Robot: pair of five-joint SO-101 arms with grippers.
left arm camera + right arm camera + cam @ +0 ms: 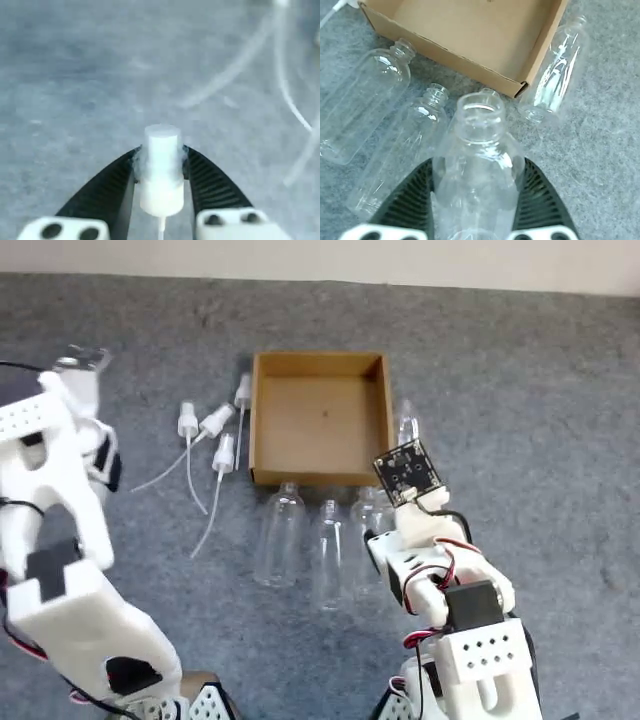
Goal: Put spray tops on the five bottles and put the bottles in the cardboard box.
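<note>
High view: cardboard box (pixel 320 415) on grey fuzzy table (pixel 520 370), pale wall (pixel 400 258) beyond.

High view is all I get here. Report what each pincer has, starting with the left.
Observer: The left pincer is shut on a white spray top, with the cap end pointing away from the wrist.
Operator: Now the right one.
Observer: The right pincer is shut on a clear bottle. Its neck is open, with no top on it.
Operator: Say where that neck aims.
Observer: It aims toward a corner of the cardboard box. A second bottle shows its neck between the two.
</note>
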